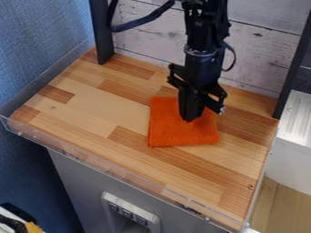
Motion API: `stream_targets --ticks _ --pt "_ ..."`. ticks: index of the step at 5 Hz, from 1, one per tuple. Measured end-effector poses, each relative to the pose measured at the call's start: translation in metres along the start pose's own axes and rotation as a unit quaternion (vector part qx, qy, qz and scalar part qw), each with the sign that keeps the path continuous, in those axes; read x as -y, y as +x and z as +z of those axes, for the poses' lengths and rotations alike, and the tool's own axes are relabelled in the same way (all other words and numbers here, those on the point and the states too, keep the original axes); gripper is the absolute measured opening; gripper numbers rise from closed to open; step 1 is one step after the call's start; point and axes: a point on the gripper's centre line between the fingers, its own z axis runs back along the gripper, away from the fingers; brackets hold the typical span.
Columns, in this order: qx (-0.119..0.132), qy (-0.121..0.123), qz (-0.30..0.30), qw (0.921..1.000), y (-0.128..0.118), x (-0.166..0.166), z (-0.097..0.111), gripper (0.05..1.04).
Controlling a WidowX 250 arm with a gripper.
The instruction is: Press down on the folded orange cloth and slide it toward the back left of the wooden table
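Far left: blue textured wall, with dark, white and yellow items in the bottom corner. Next, black post at back left of wooden worktop, mixed light and darker strips. Along front edge, low clear plastic rim. Under it, grey cabinet front with white-framed socket panel, left of centre. Toward the middle, slightly right, square orange cloth, lying flat on the worktop, part of its upper half hidden behind gripper. Pincer together, pointing down over the cloth; cannot tell whether touching it. Above, black arm, coming in from top edge, dark cable looping off to its left. Behind, pale weathered plank panel. Farther right, second black post, slanting down to the back-right corner of the worktop. Far right: white unit with ridged top, just beside the worktop, and light wood floor below.
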Motion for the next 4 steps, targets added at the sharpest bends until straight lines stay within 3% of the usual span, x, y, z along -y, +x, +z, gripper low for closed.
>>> stream_targets --ticks 4 --pt "0.002 0.015 0.017 0.9998 -0.013 -0.001 -0.027 0.059"
